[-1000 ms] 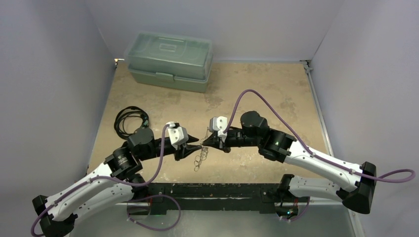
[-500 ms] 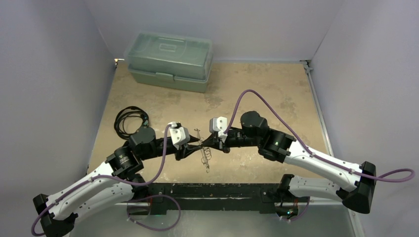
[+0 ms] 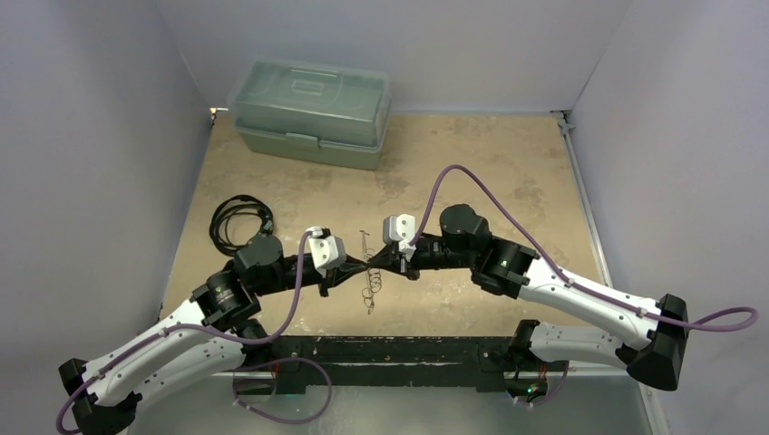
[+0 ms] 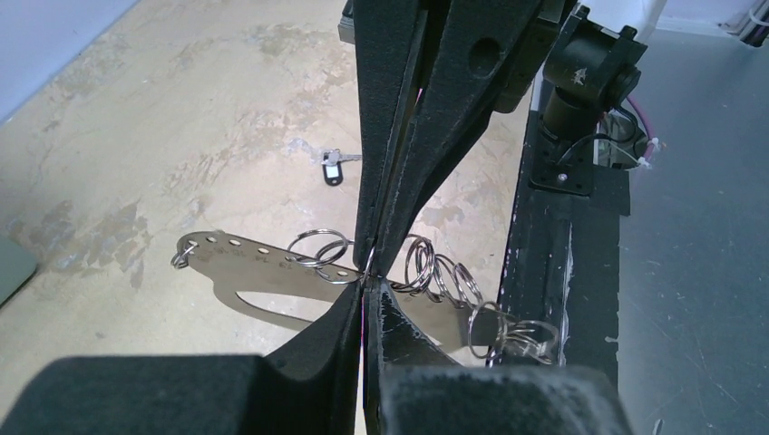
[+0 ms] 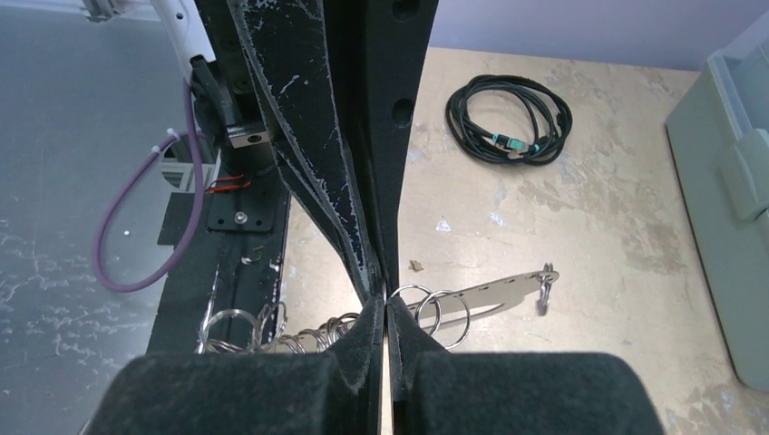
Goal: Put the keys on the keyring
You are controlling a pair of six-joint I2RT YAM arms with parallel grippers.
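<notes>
Lowest in the top view, just above the arm bases, we see the left gripper and the right gripper meeting tip to tip at centre frame. Both are clenched. Between their tips they pinch the keyring, a flat pale metal strip with a row of holes and a bunch of small rings strung on it. In the left wrist view the strip runs across the middle of the frame, the counter well beneath it, so we take it to be lifted clear. Just beyond it, in the upper centre of that view, one small key with a dark head lies on the counter, apart from the keyring and both grippers. Farther back, at the left middle of the top view, lies a black coiled cable. Farthest, in the upper left, a pale green lidded box stands against the back wall.
</notes>
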